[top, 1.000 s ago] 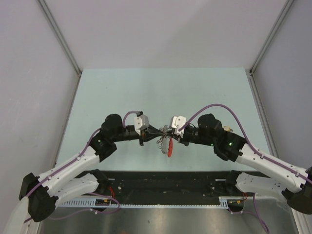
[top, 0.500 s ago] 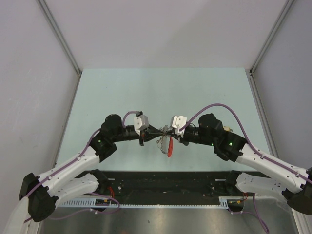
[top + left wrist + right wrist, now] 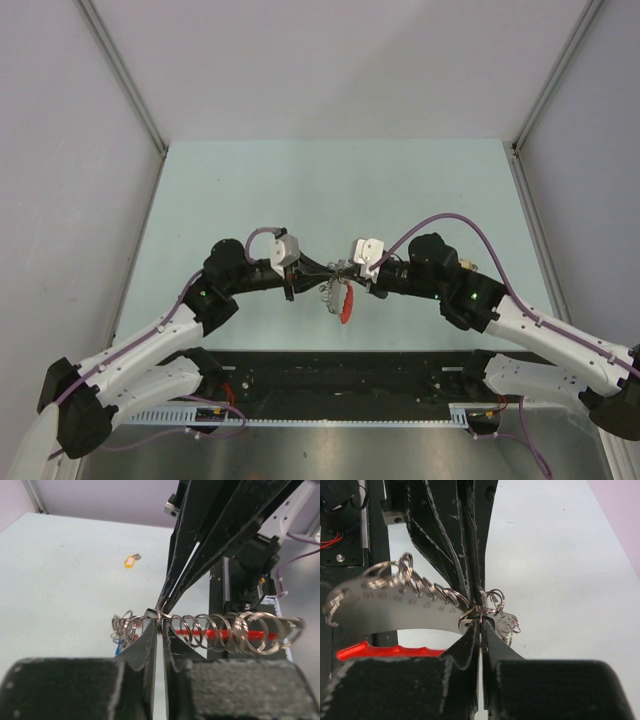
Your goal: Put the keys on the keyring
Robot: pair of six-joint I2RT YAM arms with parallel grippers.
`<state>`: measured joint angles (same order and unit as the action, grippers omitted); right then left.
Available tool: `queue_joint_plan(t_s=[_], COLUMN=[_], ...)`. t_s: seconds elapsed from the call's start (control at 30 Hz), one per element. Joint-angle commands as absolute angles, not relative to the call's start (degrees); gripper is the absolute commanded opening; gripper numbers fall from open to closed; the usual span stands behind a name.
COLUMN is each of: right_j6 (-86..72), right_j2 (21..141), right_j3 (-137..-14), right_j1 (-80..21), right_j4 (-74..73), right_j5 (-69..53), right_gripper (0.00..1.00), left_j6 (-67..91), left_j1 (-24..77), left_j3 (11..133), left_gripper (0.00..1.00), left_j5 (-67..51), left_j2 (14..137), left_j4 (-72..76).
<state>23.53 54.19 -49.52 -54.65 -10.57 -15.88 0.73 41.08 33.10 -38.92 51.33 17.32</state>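
The keyring (image 3: 333,290) hangs between my two grippers above the middle of the table, its red end piece (image 3: 344,307) pointing down. My left gripper (image 3: 322,272) and right gripper (image 3: 347,273) meet tip to tip. In the left wrist view my left gripper (image 3: 161,621) is shut on a thin metal ring (image 3: 161,616), with the grey strap's row of rings (image 3: 235,630) to the right. In the right wrist view my right gripper (image 3: 480,621) is shut on the same ring cluster beside the grey strap (image 3: 390,607). A yellow-headed key (image 3: 130,561) lies on the table. A blue piece (image 3: 118,648) hangs below the rings.
The pale green table (image 3: 330,190) stretches behind the grippers, with grey walls on both sides. A black rail (image 3: 340,370) with the arm bases runs along the near edge.
My left arm has risen slightly, and the keyring with its red end hangs in about the same place. Both grippers keep their hold.
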Motion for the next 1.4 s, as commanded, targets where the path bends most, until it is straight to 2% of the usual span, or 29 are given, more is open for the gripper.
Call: queue_joint_plan(t_s=[0.0, 0.03, 0.13, 0.37, 0.8, 1.07, 1.37], right_j6=[26.36, 26.89, 28.21, 29.44, 30.41, 30.5, 30.76], right_j2=[53.17, 53.61, 54.66, 55.28, 56.16, 56.51, 56.78], right_j3=[-52.02, -52.29, -53.61, -54.75, -55.64, -55.72, -56.07], right_j1=[-54.84, -54.84, -54.93, -55.55, -57.04, -57.83, -58.18], right_j4=[-9.49, -9.84, -11.07, -13.53, -15.73, -15.56, -16.0], right_j5=[-14.68, -14.94, -16.34, -17.84, -17.4, -17.14, -16.52], right_gripper=[0.0, 0.0, 0.0, 0.0, 0.0, 0.0, 0.0], left_j6=[1.59, 1.06, -0.69, -7.46, -13.09, -17.4, -20.13], left_j1=[41.13, 41.13, 41.13, 40.43, 39.9, 39.9, 39.9], left_j3=[34.1, 34.62, 35.42, 37.96, 49.12, 52.2, 55.45], left_gripper=[0.16, 0.23, 0.3, 0.34, 0.42, 0.35, 0.21], left_j5=[-41.57, -41.66, -41.49, -39.64, -41.66, -46.05, -51.94], left_j2=[47.9, 47.03, 45.44, 43.06, 52.99, 56.68, 61.87], left_j4=[17.95, 16.71, 12.05, 1.42, -12.83, -17.49, -21.71])
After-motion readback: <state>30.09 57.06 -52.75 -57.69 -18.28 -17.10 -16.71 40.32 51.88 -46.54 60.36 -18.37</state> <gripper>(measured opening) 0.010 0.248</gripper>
